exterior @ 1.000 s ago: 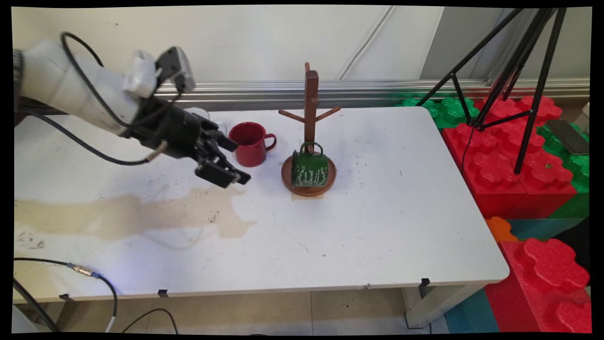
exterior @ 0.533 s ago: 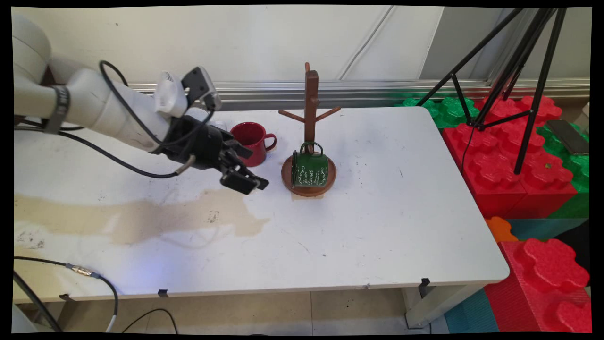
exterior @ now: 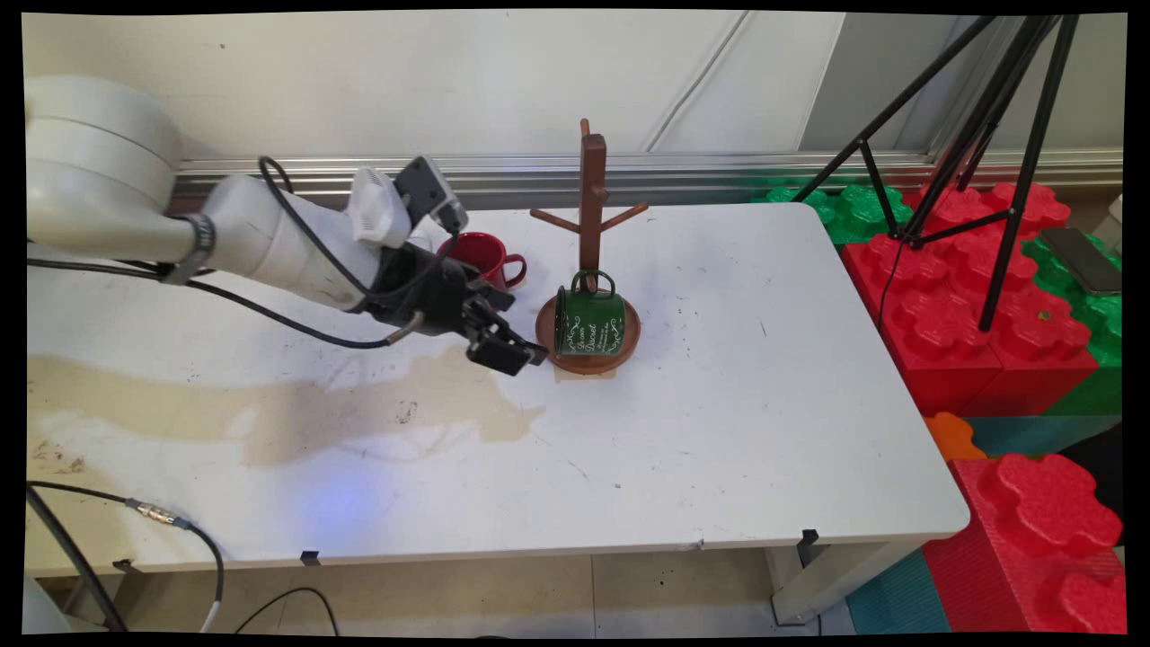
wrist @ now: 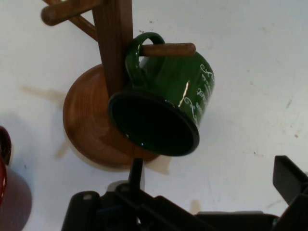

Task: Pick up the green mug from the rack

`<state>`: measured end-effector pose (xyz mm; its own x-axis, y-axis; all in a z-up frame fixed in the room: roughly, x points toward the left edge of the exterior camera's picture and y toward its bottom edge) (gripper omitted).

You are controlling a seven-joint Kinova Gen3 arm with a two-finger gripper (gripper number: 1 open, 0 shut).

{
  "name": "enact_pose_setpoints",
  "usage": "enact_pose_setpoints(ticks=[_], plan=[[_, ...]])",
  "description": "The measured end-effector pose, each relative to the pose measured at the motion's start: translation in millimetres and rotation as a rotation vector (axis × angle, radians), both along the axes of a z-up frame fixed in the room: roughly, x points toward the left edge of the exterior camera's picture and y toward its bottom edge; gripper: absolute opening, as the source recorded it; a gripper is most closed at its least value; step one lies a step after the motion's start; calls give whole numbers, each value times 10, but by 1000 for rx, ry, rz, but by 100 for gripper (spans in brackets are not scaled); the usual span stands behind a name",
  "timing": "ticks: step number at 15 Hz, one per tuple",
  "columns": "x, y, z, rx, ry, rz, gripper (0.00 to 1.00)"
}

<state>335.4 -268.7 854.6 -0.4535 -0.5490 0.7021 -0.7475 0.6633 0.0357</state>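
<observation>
My jaws [exterior: 517,346], open and empty, sit low over the desk [exterior: 719,404] just left of the green mug [exterior: 588,322] hanging on the wooden mug tree [exterior: 591,234]; I should approach gently.

You face robot lab: stained white table [exterior: 719,431], black tripod [exterior: 988,162], foam blocks [exterior: 988,341], loose cables [exterior: 180,530] on floor.

Bright even light; soft shadows on table [exterior: 719,431]; glare on green mug [wrist: 185,96].
</observation>
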Motion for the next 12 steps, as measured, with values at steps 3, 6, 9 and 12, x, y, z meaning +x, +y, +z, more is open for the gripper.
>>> enact_pose_setpoints(ticks=[3,6,9,12], plan=[[-49,-90,-143,-7,15,8,100],[-104,-159,-264,-6,39,16,100],[-158,-211,-366,-2,67,23,100],[-222,-262,-476,1,100,33,100]])
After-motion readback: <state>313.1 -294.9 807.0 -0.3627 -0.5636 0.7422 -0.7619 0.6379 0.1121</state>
